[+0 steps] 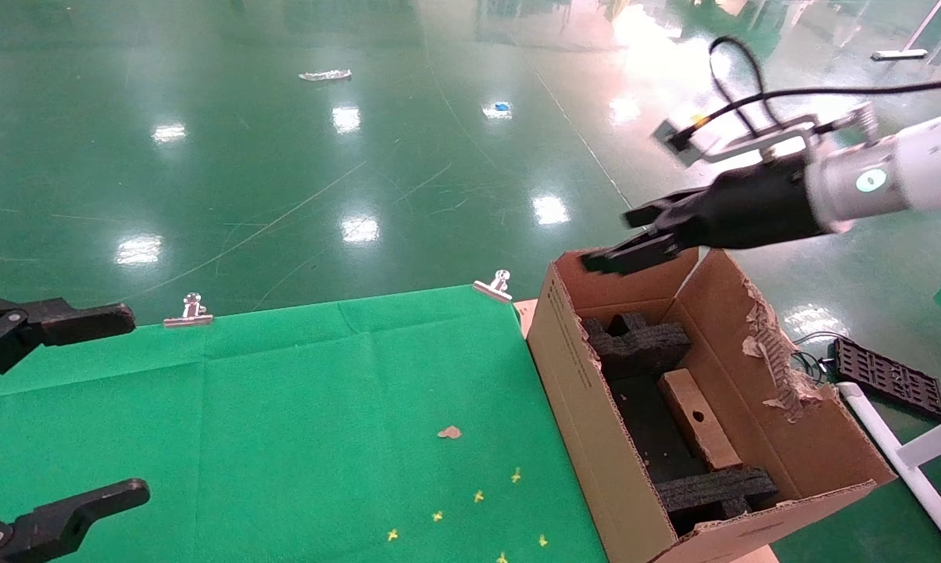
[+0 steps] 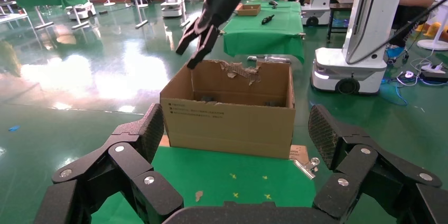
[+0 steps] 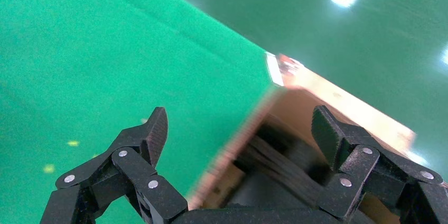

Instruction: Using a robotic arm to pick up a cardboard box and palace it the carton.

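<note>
The carton [image 1: 572,407] stands open at the right end of the table, with black foam inserts [image 1: 642,344] inside. The slim cardboard box [image 1: 699,418] lies flat in it between the inserts, its round hole facing up. The white right robotic arm holds its gripper [image 1: 613,240] open and empty in the air above the carton's far rim. In the right wrist view that gripper [image 3: 240,123] looks down over the carton's edge [image 3: 338,97] and foam [image 3: 274,155]. My left gripper [image 1: 130,404] stays open at the table's left; its wrist view faces the carton [image 2: 232,123].
A green cloth [image 1: 283,407] covers the table, held by metal clips [image 1: 191,310] [image 1: 495,286]. A small cardboard scrap [image 1: 449,432] and yellow marks lie on it. On the floor to the right are a black tray [image 1: 889,375] and a white pipe frame [image 1: 908,461].
</note>
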`<state>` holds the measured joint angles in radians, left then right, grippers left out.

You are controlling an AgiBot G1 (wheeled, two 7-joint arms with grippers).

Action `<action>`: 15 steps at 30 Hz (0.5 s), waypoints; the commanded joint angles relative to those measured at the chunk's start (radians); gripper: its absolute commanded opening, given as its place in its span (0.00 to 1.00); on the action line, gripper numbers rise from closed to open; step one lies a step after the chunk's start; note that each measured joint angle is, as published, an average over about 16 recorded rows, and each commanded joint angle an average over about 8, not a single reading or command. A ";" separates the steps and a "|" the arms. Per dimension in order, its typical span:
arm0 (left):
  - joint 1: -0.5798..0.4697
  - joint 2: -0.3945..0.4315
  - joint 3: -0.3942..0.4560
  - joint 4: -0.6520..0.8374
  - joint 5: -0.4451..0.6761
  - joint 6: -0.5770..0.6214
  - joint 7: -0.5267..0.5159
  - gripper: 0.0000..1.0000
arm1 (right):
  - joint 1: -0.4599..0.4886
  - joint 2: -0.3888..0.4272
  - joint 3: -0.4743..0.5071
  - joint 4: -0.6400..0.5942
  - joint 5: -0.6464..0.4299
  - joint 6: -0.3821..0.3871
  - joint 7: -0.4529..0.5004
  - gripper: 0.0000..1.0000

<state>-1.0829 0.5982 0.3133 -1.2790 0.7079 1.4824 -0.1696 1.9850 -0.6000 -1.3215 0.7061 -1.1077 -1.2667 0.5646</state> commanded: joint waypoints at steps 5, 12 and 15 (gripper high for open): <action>0.000 0.000 0.000 0.000 0.000 0.000 0.000 1.00 | -0.124 -0.002 0.142 0.079 0.051 -0.031 -0.051 1.00; 0.000 0.000 0.000 0.000 0.000 0.000 0.000 1.00 | -0.268 -0.003 0.307 0.170 0.111 -0.067 -0.111 1.00; 0.000 0.000 0.001 0.000 0.000 0.000 0.000 1.00 | -0.330 -0.004 0.377 0.209 0.137 -0.083 -0.137 1.00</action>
<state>-1.0830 0.5980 0.3139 -1.2790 0.7075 1.4822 -0.1693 1.6556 -0.6041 -0.9446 0.9152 -0.9713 -1.3495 0.4282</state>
